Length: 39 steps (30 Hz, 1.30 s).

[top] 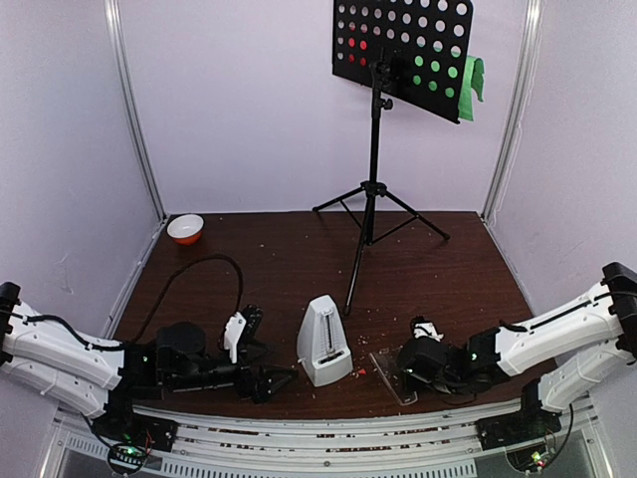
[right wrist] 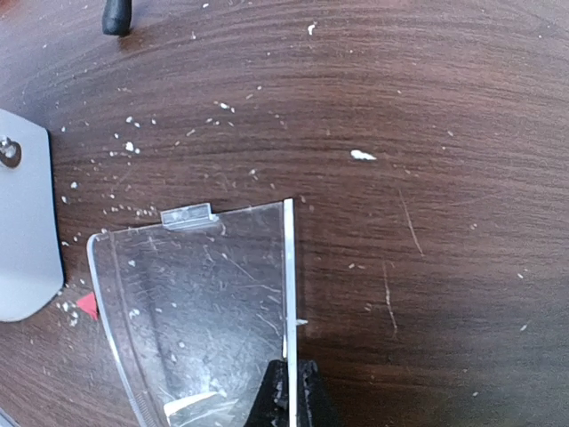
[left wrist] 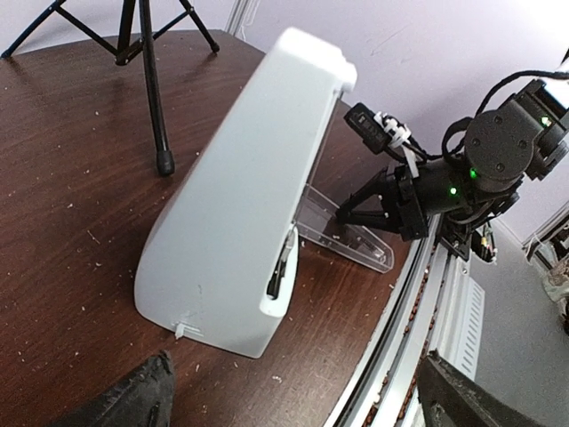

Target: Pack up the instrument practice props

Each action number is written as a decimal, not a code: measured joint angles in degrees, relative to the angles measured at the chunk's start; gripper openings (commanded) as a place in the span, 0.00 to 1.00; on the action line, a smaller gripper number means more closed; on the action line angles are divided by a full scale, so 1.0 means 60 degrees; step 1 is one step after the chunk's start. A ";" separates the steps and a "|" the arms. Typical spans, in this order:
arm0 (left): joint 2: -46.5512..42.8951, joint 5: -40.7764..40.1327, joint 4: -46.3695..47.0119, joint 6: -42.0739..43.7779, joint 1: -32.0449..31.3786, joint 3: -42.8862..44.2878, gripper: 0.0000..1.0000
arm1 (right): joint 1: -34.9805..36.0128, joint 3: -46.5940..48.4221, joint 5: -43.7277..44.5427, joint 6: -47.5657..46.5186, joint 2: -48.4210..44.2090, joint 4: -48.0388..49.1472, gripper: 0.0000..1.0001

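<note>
The black tripod music stand [top: 373, 189] stands at the back. Its perforated desk [top: 403, 45] holds a red page [top: 356, 45] and a green page [top: 476, 78]. The white pyramid metronome [top: 323, 342] stands upright near the front, without its cover, and fills the left wrist view [left wrist: 231, 205]. My left gripper [top: 277, 380] is wide open just left of the metronome, not touching it; its fingertips [left wrist: 133, 400] show at the bottom corners. The clear cover [top: 391, 374] lies flat on the table. My right gripper [right wrist: 289, 400] is shut on the cover's right edge [right wrist: 287, 267].
A small orange-and-white bowl [top: 185, 229] sits at the back left corner. One tripod leg's foot [left wrist: 164, 162] rests just behind the metronome. Crumbs and a small red scrap [right wrist: 87, 305] lie on the dark wooden table [top: 269, 269]. The table's rail [left wrist: 418, 320] runs along the near edge.
</note>
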 measured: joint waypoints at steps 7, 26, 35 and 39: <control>-0.1031 -0.0018 -0.0215 -0.0178 0.0000 -0.0011 0.98 | 0.0091 -0.0142 0.0280 0.0470 -0.1563 -0.0375 0.00; -0.2524 0.3869 -0.2342 -0.0484 0.1406 0.2014 0.98 | 0.0095 0.0965 -0.6597 -0.2499 -0.3413 0.1406 0.00; -0.0346 0.6466 -0.3275 0.0772 0.0149 0.3020 0.68 | 0.0091 0.3406 -0.7974 -0.3967 -0.1402 -0.1668 0.00; 0.0284 0.6961 -0.3603 0.1115 -0.0106 0.3024 0.59 | 0.0076 0.3748 -0.8419 -0.4390 -0.0929 -0.2033 0.00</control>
